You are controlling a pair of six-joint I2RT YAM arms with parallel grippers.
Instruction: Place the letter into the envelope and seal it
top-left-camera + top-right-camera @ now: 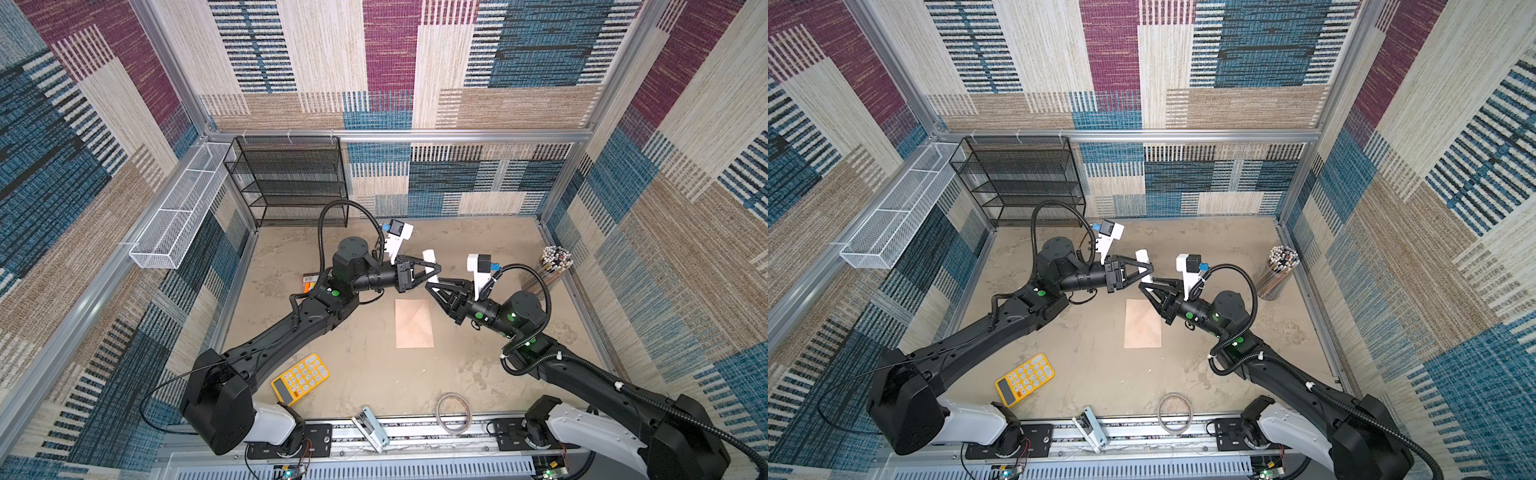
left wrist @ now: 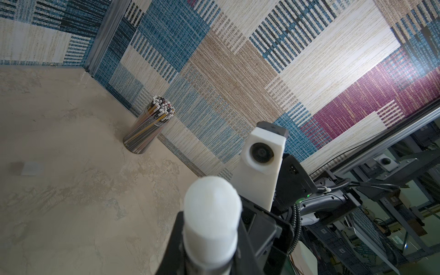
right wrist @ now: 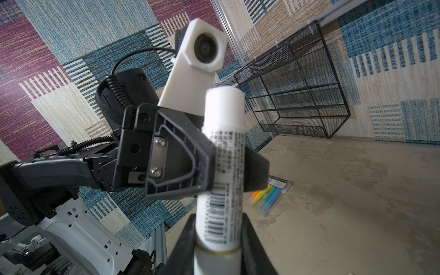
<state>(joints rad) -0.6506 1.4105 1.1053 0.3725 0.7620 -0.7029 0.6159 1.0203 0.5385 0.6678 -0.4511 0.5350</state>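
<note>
Though both top views show the envelope [image 1: 414,323] flat on the desk [image 1: 353,374], letter unseen, the right wrist view has the left pincer [image 3: 229,166] clamped on a glue stick [image 3: 223,114], the right pincer [image 3: 217,238] flanking its base, grip unclear; a straight pull should uncap it.

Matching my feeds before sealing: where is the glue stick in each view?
Top view: glue stick mid-air, centre, just beyond the envelope.
Top view: same spot.
Left wrist: foreground, end-on.
Right wrist: foreground, label showing.
Landmarks: pencil cup shared with left wrist; mesh rack shared with right wrist.
</note>
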